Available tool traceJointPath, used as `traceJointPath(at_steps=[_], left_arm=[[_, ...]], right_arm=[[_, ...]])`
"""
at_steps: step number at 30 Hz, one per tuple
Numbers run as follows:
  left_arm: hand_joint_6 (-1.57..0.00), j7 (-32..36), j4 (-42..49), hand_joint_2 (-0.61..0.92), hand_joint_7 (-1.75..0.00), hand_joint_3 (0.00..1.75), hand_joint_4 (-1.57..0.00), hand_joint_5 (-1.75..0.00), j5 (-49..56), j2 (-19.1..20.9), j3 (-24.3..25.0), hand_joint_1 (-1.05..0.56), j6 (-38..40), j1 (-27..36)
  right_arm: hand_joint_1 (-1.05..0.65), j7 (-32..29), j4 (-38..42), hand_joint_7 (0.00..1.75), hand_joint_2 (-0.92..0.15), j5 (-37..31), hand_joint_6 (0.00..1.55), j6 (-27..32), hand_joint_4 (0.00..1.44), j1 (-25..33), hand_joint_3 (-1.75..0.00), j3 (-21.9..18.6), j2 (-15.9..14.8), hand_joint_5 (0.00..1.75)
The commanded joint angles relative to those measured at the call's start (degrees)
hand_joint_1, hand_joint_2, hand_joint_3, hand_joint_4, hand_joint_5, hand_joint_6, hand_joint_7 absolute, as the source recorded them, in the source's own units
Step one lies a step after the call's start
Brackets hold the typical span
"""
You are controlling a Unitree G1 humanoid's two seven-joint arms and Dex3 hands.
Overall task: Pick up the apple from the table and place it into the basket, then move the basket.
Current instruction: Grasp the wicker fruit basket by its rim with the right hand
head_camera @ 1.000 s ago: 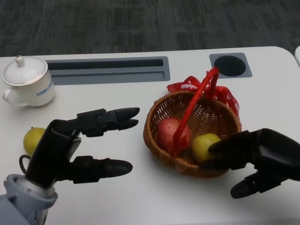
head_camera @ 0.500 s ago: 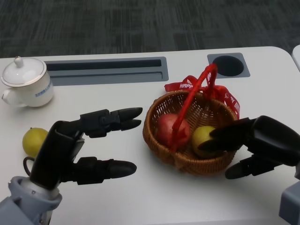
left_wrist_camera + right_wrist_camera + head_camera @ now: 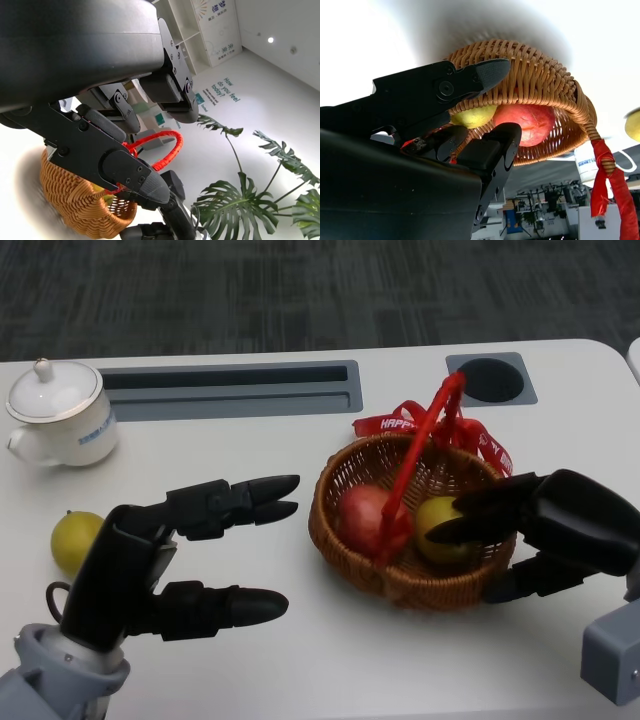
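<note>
White table [image 3: 300, 660] is filling the head view, with dark carpet running beyond its far edge and a lidded white cup [image 3: 60, 415] sitting at 10 o'clock.

Wicker basket [image 3: 365, 575] is sitting right of centre, its red handle [image 3: 420, 455] arching over it. Inside, a red apple [image 3: 362, 520] is lying at 9 o'clock and a yellow-green apple [image 3: 440, 525] at 3 o'clock.

Right hand [image 3: 545, 530] is straddling the basket's rim at 3 o'clock: upper fingers reaching inside over the yellow-green apple, lower fingers lying outside the wall. It is still open, holding nothing yet.

Left hand [image 3: 170, 560] is hovering at 9 o'clock of the basket, fingers spread, holding nothing.

Judgement: fruit is in, so the placing step is looking done and the basket move is in hand. Next move is calling for a firm hold on rim or handle before shifting it.

Another yellow fruit [image 3: 75, 540] is lying at 8 o'clock, half hidden behind the left hand. Ribbon lettering is reading only partly.
</note>
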Motion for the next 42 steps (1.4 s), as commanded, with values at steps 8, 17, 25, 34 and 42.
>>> traceJointPath(at_steps=[8,17,25,34,42], left_arm=[[-0.8,0.7,-0.09,0.71,-0.01,0.0,-0.91,-0.05,-0.05,0.14,-0.06,-0.52,-0.24,0.09],[-0.79,0.98,-1.05,0.7,0.0,0.0,-0.92,-0.05,0.37,-0.24,-0.2,-0.5,-0.77,0.62],[-0.8,1.77,-1.9,0.7,0.0,0.0,-0.92,-0.06,0.34,-0.73,0.01,-0.49,-1.16,2.07],[-0.81,2.65,-1.42,0.71,-0.01,0.0,-0.93,-0.05,0.87,-0.93,0.84,-0.48,-3.66,2.76],[-0.82,4.56,-1.6,0.71,-0.01,0.0,-0.95,-0.06,1.85,-1.19,1.34,-0.49,-4.81,3.99]], right_arm=[[-0.63,-2.59,-0.06,0.0,-0.92,-5.14,0.63,1.42,0.79,-3.6,-0.03,2.03,-0.65,0.0],[-0.64,-0.04,2.45,0.03,-0.84,-11.37,0.67,7.09,0.8,-6.56,0.0,8.2,1.08,0.03],[-0.38,-5.34,2.59,0.1,-0.84,-15.71,1.17,12.53,1.08,-4.32,0.0,15.05,3.21,0.82],[-0.31,0.58,9.85,0.02,-0.91,-8.55,1.13,21.33,0.9,-6.19,-0.01,11.87,8.03,1.16],[-0.31,1.34,11.0,0.01,-0.92,-8.41,1.14,25.6,0.85,-6.18,-0.02,13.05,9.24,1.32]])
